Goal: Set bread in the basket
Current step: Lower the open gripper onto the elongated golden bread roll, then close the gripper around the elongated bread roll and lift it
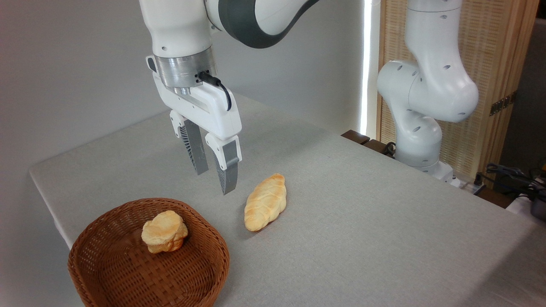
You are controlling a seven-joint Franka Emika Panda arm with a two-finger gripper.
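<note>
Hovering above the tabletop (362, 221), the hand (213, 181) is hanging with its fingers pointing down and a wide gap showing between them, holding nothing. It is sitting just left of and above the bread (265, 202), which is lying flat on the cloth with one pointed end aimed at the far side and the other at the near side, slightly slanted. Nothing is touching the loaf.

To the near left, the basket (200, 273) is resting close to the tabletop's edge, apart from the loaf, and a rounder lumpy bun (164, 231) is already lying inside it, toward the far part of its floor.

Judging from this layout, the step in hand is the approach to the grasp: the loaf is not yet picked up, so most of the task is remaining. The next move is calling for the hand to shift right until it is centred over the loaf's middle, with the fingers spread wider than the loaf's short width and lined up to close across it rather than along its length. After that comes a straight descent, a gentle close so the soft-looking crust is not crushed, a lift, and a carry toward the near left, aiming for the free floor of the basket beside the bun.
</note>
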